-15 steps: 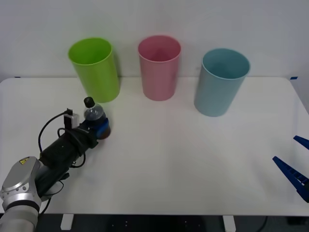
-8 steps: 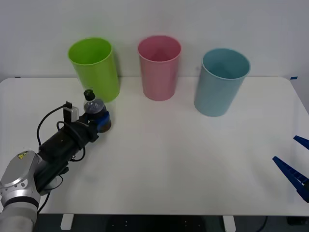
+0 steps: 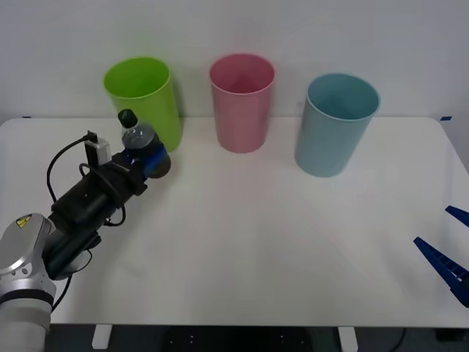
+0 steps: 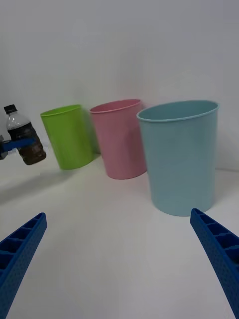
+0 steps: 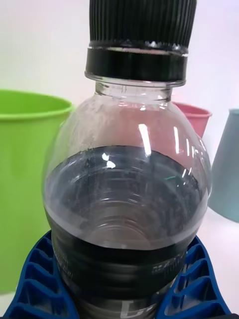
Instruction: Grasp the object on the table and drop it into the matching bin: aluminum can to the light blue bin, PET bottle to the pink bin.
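The left gripper (image 3: 150,161), clamped on the PET bottle (image 3: 138,139), holds it at the frame's left before the lime green bin (image 3: 144,104). The pink bin (image 3: 242,101) stands at upper centre. The right gripper (image 3: 445,249) waits, jaws apart, at lower right.

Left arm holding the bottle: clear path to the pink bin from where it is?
Probably yes. The left claw holds the bottle lifted off the table, in front of the green bin. The pink bin stands next along the row, with bare tabletop between; the bottle must rise above the rim.

Overhead front view; wrists low (bins shared)
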Robot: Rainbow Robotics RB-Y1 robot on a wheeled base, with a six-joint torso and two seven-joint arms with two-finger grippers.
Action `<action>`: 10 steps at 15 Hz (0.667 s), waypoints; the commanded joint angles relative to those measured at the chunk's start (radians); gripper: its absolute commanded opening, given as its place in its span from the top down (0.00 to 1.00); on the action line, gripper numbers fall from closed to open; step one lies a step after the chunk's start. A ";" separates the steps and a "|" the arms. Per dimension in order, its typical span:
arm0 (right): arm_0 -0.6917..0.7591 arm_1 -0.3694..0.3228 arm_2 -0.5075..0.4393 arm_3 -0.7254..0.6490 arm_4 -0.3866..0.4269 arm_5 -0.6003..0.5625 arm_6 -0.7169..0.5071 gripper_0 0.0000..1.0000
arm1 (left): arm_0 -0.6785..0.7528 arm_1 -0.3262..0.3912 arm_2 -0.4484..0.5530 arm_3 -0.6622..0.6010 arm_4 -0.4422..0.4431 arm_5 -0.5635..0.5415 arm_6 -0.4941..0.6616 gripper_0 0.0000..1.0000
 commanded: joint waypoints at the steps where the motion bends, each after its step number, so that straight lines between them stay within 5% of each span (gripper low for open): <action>1: 0.000 0.000 0.000 0.000 0.000 0.000 0.000 0.00 | 0.000 0.012 -0.009 -0.063 0.014 -0.009 0.100 1.00; 10: 0.000 0.000 0.000 0.000 0.000 0.000 0.000 0.00 | -0.186 0.011 -0.029 -0.133 -0.097 0.002 0.418 1.00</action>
